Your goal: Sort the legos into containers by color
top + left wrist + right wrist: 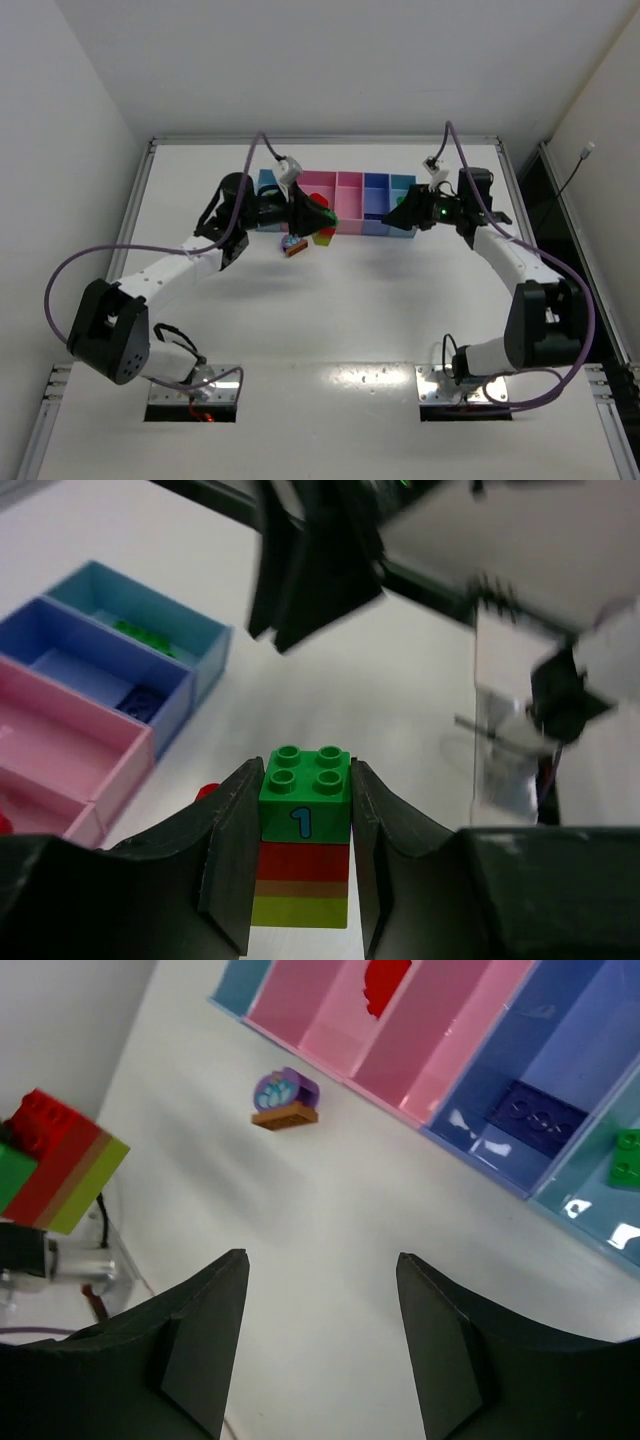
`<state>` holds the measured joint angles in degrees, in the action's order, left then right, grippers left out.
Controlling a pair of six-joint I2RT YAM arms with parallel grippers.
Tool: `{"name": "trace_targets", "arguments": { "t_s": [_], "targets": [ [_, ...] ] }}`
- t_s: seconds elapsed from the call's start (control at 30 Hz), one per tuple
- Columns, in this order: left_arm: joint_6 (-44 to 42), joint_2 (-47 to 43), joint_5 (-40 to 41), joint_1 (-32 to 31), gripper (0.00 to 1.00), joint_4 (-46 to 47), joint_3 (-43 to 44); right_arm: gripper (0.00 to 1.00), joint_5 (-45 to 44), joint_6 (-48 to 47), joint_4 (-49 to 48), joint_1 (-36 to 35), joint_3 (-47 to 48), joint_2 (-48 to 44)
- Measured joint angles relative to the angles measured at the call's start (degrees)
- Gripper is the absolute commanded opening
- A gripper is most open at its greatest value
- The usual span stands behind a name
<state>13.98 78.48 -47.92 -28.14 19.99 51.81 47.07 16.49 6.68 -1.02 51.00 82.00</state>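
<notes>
My left gripper [305, 770] is shut on a stack of legos [303, 840]: a green brick marked "1" on top, then red, orange and yellow-green layers. In the top view this stack [322, 228] hangs just in front of the pink part of the containers [348, 176]. A purple lego on an orange base [285, 1100] lies on the table before the bins. A red lego [388, 985] sits in a pink bin, a dark blue one [535, 1115] in the periwinkle bin, a green one [628, 1155] in the light blue end bin. My right gripper [320, 1257] stands open and holds nothing.
The right arm's gripper [400, 213] hovers at the right end of the bin row, facing the left one [312, 215]. White walls close the table on three sides. Cables loop from both arms above the table.
</notes>
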Motion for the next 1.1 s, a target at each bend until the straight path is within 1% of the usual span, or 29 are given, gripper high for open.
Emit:
{"name": "trace_targets", "arguments": {
  "t_s": [0.07, 0.17, 0.27, 0.37, 0.4, 0.53, 0.63, 0.77, 0.87, 1.1],
  "targets": [
    [9.8, -0.4, 4.9, 1.6, 0.0, 4.5, -0.3, 0.64, 0.2, 4.1, -2.4, -0.7, -0.5, -0.9],
    [19.0, -1.8, 13.8, 3.1, 0.0, 6.2, -0.3, 0.64, -1.6, 6.8, -3.9, -3.1, -0.6, -3.9],
    [23.2, -3.8, 23.7, 2.9, 0.0, 5.5, -0.3, 0.64, -4.5, 8.0, -4.4, -6.6, -0.6, -8.2],
    [25.7, -4.8, 33.4, 2.1, 0.0, 3.2, 0.9, 0.64, -10.1, 8.2, -5.4, -10.7, -0.6, -11.9],
    [27.0, -4.8, 36.5, 1.8, 0.0, 2.4, 1.4, 0.64, -11.8, 8.2, -6.0, -13.3, -0.6, -13.6],
    [31.2, -4.8, 44.8, 1.7, 0.0, -0.8, 2.1, 0.64, -17.3, 8.2, -9.4, -20.3, -0.6, -13.9],
    [34.0, -4.8, 47.8, 1.7, 0.0, -3.5, 2.5, 0.65, -20.0, 8.6, -12.2, -24.0, -0.6, -11.3],
    [37.0, -4.8, 49.3, 2.4, 0.0, -5.4, 3.2, 0.67, -22.8, 8.5, -14.5, -27.6, -0.4, -7.5],
    [38.7, -4.9, 49.4, 2.8, 0.0, -5.8, 3.6, 0.68, -24.0, 8.6, -14.8, -29.2, 0.5, -4.5],
    [41.3, -5.7, 49.4, 2.8, 0.0, -5.8, 3.7, 0.69, -25.6, 8.8, -16.2, -31.3, 7.4, 1.6]
  ]
}}
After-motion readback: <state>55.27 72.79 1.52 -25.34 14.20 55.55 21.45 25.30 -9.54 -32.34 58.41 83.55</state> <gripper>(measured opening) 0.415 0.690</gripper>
